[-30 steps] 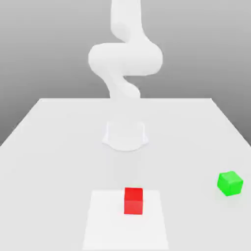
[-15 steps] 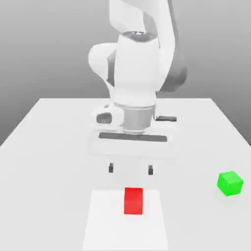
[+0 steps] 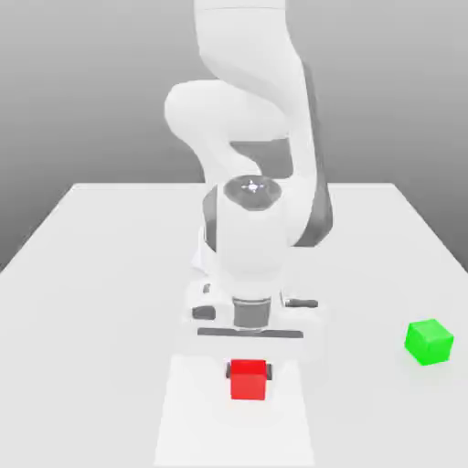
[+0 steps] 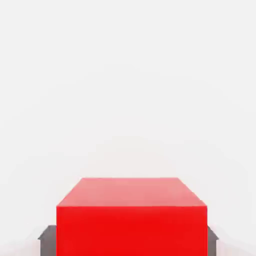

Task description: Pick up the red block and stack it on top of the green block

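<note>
Red block (image 3: 248, 379): one small matte cube, resting on the white worktop (image 3: 91, 274) near its front edge, about midway across. It sits on a slightly brighter square patch (image 3: 192, 420) of the surface, toward the far edge of that patch. In the hand view the same red block (image 4: 131, 217) shows its top face and one side face, squarely aligned, with a dark fingertip (image 4: 48, 240) poking out at each lower corner.

Claw (image 3: 249, 369): pointing straight down over the red block, its two dark fingers standing one on each side of the cube, at about the level of the cube's top. The fingers sit just outside the block's side faces; whether they press on it or leave a thin gap cannot be told. The block rests on the surface, not lifted.

Arm (image 3: 251, 164): white, folded forward from the back of the worktop, its wrist directly above the red block.

Green block (image 3: 429, 341): one small matte cube of similar size, resting on the worktop well apart from the red one, toward the exterior view's right and close to the worktop's right edge. It is turned slightly, so one corner faces the camera.

Open room: bare white surface lies between the two cubes. The exterior view's left half of the worktop is likewise bare.
</note>
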### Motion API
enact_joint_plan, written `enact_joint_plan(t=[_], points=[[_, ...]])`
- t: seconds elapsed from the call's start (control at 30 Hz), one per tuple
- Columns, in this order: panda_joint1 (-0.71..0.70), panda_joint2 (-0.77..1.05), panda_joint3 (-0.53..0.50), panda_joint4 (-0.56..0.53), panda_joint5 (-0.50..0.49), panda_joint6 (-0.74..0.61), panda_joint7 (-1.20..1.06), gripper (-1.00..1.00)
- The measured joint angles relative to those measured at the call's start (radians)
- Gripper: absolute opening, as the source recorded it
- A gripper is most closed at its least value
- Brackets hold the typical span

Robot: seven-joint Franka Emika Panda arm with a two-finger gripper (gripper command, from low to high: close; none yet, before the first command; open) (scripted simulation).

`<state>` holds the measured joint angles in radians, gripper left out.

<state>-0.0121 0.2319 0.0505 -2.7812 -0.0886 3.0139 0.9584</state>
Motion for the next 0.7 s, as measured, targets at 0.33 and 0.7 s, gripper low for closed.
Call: enact_joint_plan(t=[0.33, 0.7], points=[[-0.024, -0.216, 0.045, -0.030, 0.085, -0.184, -0.062, -1.00], [0.360, -0.247, 0.257, 0.078, 0.098, -0.326, -0.467, -1.00]])
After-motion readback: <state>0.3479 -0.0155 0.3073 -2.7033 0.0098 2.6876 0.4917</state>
